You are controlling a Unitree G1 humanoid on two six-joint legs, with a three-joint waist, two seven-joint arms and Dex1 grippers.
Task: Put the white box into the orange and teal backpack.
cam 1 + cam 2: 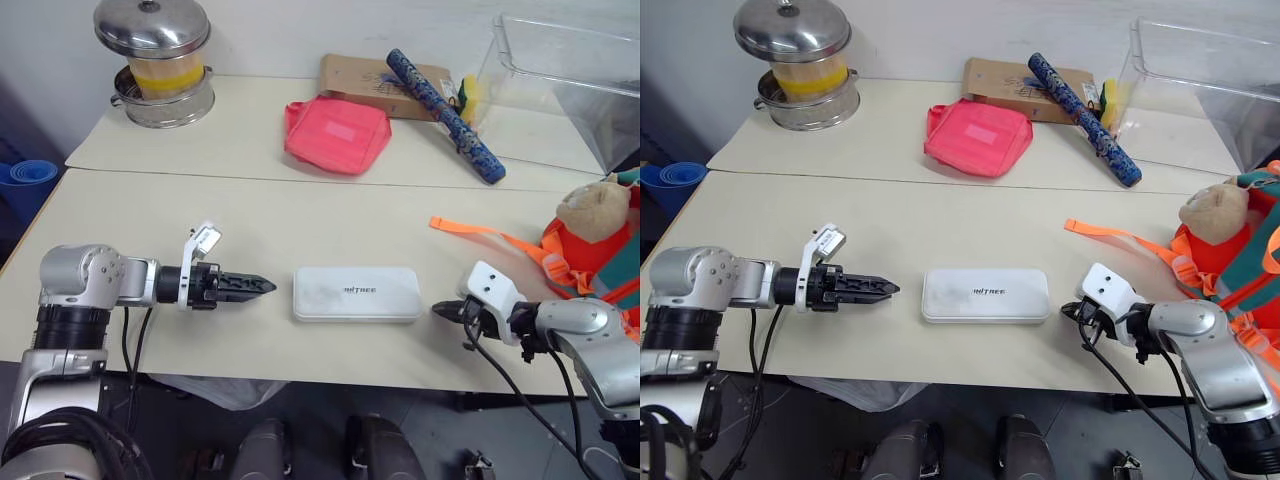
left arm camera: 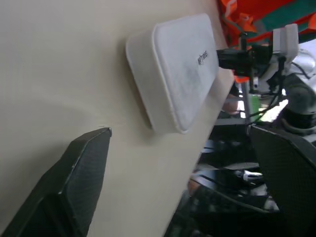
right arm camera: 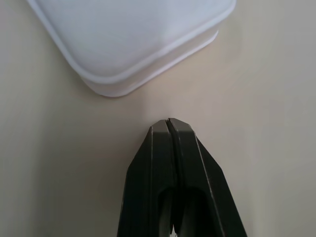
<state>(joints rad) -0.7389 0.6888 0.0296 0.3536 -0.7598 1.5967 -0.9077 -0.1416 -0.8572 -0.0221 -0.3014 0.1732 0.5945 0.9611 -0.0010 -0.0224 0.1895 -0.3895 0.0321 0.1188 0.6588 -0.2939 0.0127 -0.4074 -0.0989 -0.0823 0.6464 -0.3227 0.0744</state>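
table [image 1: 300, 215] | white box [image 1: 356, 293] flat | backpack [image 1: 600, 262] cut off

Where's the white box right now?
In the head views the white box lies flat near the table's front edge, between the left end effector and right end effector, touching neither; the backpack is further right.

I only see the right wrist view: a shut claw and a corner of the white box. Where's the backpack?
Observer: The orange and teal backpack sits at the right edge of the table, on your right arm's side.
Operator: Is the other claw near the box?
Observer: The left claw points at the white box from its left end, without touching it.
Operator: Is it open?
Observer: Yes, the left wrist view shows its fingers wide apart.
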